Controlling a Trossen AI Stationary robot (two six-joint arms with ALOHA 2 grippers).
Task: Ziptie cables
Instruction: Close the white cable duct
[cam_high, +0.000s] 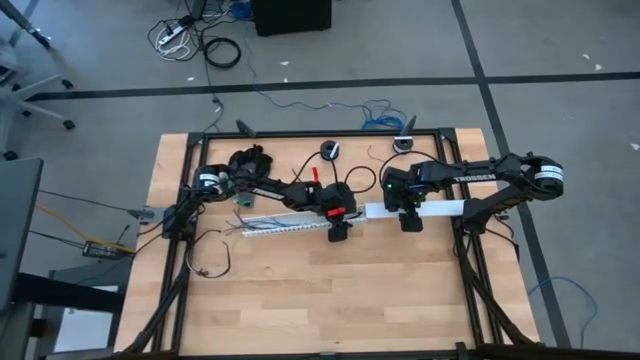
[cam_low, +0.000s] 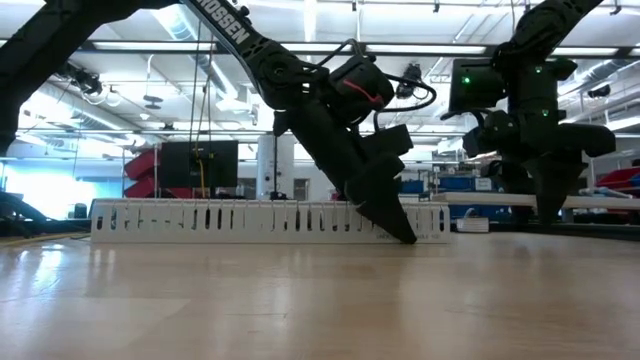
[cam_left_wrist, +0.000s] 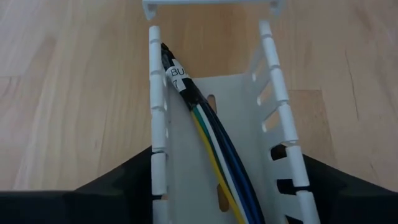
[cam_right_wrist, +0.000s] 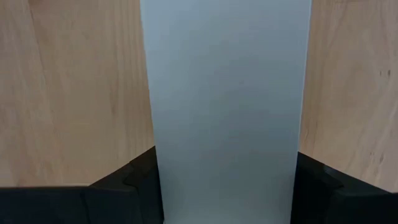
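Left wrist view: cables (cam_left_wrist: 214, 149) lie inside the slotted duct (cam_left_wrist: 273, 106), between the left jaws straddling its walls. Right jaws clamp the white cover strip (cam_right_wrist: 227, 106).

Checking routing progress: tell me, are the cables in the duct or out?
In: the cables run along the floor between the duct's slotted walls.

I see the cables (cam_left_wrist: 211, 143) lying inside the slotted duct (cam_high: 285, 224) at mid-table; the flat cover (cam_high: 430, 209) lies to its right, end to end.
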